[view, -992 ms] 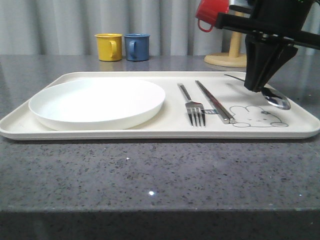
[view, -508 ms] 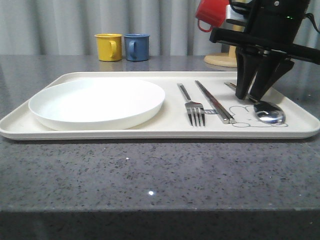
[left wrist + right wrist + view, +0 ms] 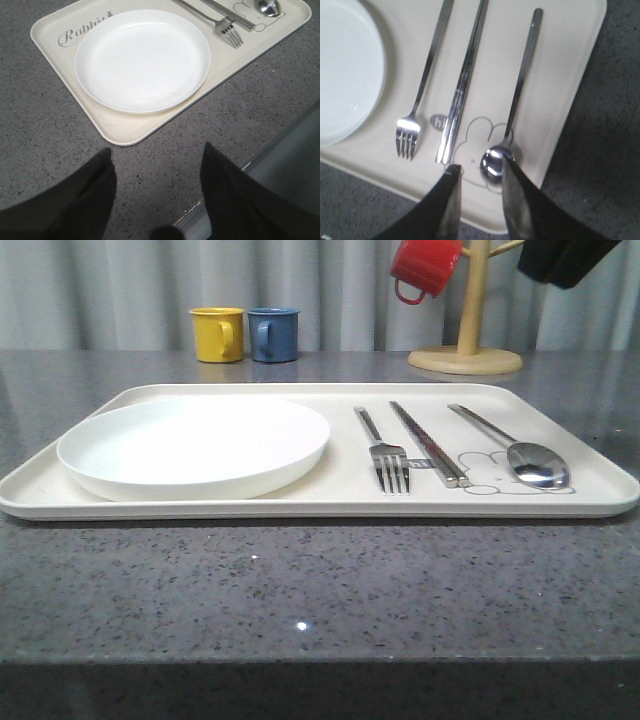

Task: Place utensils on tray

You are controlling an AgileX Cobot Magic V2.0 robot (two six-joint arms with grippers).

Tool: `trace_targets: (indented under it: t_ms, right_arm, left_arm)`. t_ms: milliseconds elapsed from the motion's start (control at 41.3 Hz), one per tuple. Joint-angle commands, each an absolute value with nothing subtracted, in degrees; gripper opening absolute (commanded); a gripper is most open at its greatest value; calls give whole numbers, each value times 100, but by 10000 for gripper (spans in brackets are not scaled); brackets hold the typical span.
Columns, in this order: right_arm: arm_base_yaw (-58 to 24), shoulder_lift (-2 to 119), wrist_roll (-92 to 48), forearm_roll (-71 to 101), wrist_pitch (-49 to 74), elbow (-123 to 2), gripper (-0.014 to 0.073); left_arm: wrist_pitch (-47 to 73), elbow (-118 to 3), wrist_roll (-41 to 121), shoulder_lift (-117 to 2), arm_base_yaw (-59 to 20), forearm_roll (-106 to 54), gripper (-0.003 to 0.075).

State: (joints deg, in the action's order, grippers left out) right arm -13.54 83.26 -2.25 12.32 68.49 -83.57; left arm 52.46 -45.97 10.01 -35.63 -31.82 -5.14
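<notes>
Now tray [image 3: 150, 395] with plate [image 3: 195, 445], fork [image 3: 385, 455], chopsticks [image 3: 428, 443], spoon [image 3: 520, 450]; both grippers' jaws apart, empty.

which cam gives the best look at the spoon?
Right wrist view: the spoon shows full length from above, bowl over the rabbit drawing, handle running along the tray. The front view shows it whole but foreshortened at a low angle. The left wrist view catches just part of its bowl at the frame edge.

The scene is being viewed by 3 cameras. The tray [image 3: 560, 502] is being seen low and level from the front. It is being looked down on from farther back by the left wrist, and closely by the right wrist; the fork [image 3: 418, 97] is being shared by all 3.
</notes>
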Motion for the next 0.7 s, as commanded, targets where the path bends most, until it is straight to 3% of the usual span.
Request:
trace_targets:
  t_ms: [0, 315, 677]
  right_arm:
    - [-1380, 7557, -499, 1227, 6817, -8087, 246]
    - [-1380, 5962, -615, 1202, 6737, -6705, 246]
    - [-1380, 4513, -615, 1197, 6592, -5950, 246]
  left_arm:
    - [4838, -4747, 953, -3572, -3226, -557, 365]
    - [4838, -4747, 953, -3572, -3226, -557, 365]
    - [4838, -4747, 953, -3572, -3226, -557, 365]
